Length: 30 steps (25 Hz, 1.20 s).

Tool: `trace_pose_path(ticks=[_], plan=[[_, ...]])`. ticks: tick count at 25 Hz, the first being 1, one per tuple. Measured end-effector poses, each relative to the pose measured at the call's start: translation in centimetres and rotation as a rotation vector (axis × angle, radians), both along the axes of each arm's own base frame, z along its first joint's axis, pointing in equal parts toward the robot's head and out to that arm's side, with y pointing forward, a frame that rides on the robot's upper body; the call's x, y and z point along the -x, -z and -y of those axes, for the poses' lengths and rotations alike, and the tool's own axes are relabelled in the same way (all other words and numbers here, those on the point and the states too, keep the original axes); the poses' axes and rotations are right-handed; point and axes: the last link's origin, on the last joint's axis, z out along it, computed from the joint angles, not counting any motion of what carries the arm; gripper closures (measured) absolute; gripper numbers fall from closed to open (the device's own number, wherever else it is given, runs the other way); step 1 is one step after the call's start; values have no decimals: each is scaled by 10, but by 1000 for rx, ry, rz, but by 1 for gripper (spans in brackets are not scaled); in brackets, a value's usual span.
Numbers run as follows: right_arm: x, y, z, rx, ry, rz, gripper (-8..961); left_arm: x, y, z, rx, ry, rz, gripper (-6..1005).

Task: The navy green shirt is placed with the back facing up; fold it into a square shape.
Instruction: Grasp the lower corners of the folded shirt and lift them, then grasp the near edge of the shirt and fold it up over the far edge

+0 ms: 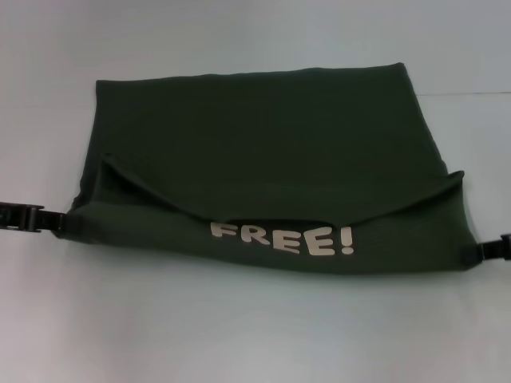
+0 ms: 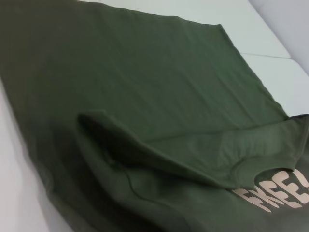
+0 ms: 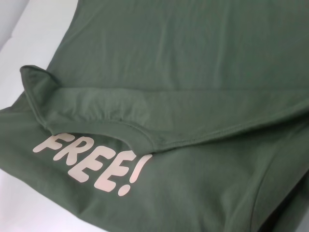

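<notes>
The dark olive-green knit shirt (image 1: 271, 152) lies on the white table (image 1: 239, 335), folded into a wide rectangle. Along its near edge a band is turned up, and on it cream letters (image 1: 281, 238) read "FREE!". The black left gripper (image 1: 56, 221) touches the near left corner of the shirt, and the black right gripper (image 1: 483, 251) touches the near right corner. Their fingers are clamped on the fabric. Farther back, the shirt lies flat and plain.

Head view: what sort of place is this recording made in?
Probably a lab or test bench rather than a home: a plain pale table, nothing on it but a green shirt printed FREE!, and the left tool and right tool at its two near corners.
</notes>
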Motion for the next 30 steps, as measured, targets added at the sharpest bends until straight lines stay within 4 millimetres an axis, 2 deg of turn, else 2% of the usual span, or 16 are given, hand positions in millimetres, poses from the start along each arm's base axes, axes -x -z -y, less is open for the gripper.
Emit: trace_pose_path(ticks=[7, 20, 25, 28, 30], plan=[[-11, -2, 26, 8, 36, -71, 907, 6, -7, 10, 33, -23, -3, 970], [-21, -8, 56, 5, 74, -153, 907, 12, -26, 17, 9, -46, -11, 974], [-19, -12, 46, -51, 49, -160, 908, 11, -30, 8, -53, -42, -8, 976], [-10, -11, 30, -84, 16, -151, 907, 10, -32, 3, -86, -38, 0, 977], [-5, -13, 18, -117, -3, -149, 907, 9, -35, -9, -183, -39, 38, 978]])
